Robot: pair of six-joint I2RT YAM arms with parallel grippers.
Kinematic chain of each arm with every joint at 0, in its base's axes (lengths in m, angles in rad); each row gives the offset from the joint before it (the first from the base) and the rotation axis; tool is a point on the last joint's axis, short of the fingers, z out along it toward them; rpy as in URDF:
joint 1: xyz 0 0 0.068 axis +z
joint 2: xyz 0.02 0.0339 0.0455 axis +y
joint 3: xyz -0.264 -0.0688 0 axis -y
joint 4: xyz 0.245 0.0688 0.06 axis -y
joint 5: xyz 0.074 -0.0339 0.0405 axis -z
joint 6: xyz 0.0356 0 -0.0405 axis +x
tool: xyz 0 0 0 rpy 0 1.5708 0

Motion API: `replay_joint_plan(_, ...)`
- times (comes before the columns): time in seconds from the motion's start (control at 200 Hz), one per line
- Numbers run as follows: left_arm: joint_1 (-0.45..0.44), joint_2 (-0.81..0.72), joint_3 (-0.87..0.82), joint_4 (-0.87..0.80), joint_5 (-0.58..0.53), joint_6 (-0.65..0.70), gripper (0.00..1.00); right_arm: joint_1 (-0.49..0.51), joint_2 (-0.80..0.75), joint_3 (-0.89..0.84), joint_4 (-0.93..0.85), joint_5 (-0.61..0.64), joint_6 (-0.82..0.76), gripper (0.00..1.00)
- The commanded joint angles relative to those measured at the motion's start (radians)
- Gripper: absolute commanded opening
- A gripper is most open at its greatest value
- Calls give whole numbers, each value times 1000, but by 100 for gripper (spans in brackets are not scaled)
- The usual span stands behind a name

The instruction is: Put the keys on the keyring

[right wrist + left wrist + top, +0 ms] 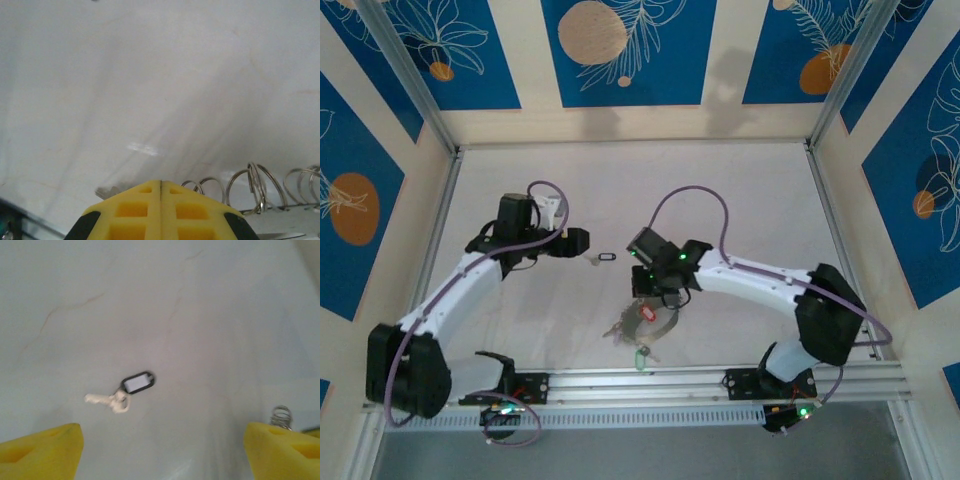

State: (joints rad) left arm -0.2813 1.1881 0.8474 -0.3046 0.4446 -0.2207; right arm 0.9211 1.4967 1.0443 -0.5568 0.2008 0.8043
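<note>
Black-tagged key lies before spread left tool.

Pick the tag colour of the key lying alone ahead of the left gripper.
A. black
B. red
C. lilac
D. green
A: the lone key on the table ahead of the left gripper carries a black tag with a white label.
</note>
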Motion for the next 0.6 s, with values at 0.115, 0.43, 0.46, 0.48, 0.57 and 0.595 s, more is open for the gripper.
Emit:
replay_joint_plan(0.115,-58,-167,-71,142,172,209,82,-62,-151,-53,151,-155,-289,0)
replay_joint_plan(0.43,-94,-253,-118,146,333,393,68,-102,-358,-261,575,-328,-583,0)
replay_joint_plan(0.46,-97,-248,-116,145,338,407,65,-110,-368,-287,633,-361,-609,0)
replay_joint_plan(0.48,-100,-244,-117,147,342,411,64,-117,-373,-304,671,-386,-628,0)
replay_joint_plan(0.57,-113,-219,-109,161,400,436,59,-139,-380,-353,805,-447,-682,0)
replay_joint_plan(0.595,-121,-211,-106,167,413,445,57,-144,-378,-364,837,-468,-699,0)
